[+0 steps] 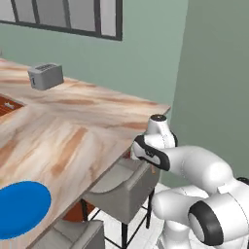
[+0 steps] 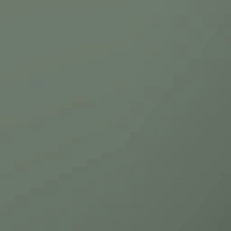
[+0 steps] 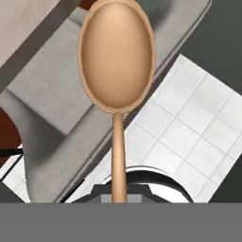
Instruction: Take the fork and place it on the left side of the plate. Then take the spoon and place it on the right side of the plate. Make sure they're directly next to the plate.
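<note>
Left base view: wood-grain counter (image 1: 73,131) runs from the left edge to a corner at mid-frame. The plate (image 1: 19,209), plain bright blue, lies flat on the counter at the lower left, near the counter's front edge, partly cut by the frame edge. A grey toaster (image 1: 46,76) sits at the far back left of the counter, well apart from the plate. 2 grey chairs stand under the counter's front edge: 1 chair (image 1: 127,187) in the middle with dark legs, another chair (image 1: 73,236) at the bottom edge. White arm rises from the lower right, bent toward the counter's edge, wrist over the middle chair. Green wall behind, window (image 1: 68,17) at top left. White tiled floor (image 1: 136,231) below the chairs.

Right base view: flat grey-green surface across the frame, nothing to tell apart.

Hand view: the spoon (image 3: 116,61), tan-brown, stands straight up the frame, oval bowl at top, thin handle running down to the bottom middle where it enters the jaws. Jaws closed narrow on the handle's lower end; the spoon is held off the counter, in the air. Behind it a grey chair seat (image 3: 52,108) and white floor tiles (image 3: 189,137) to the right.
</note>
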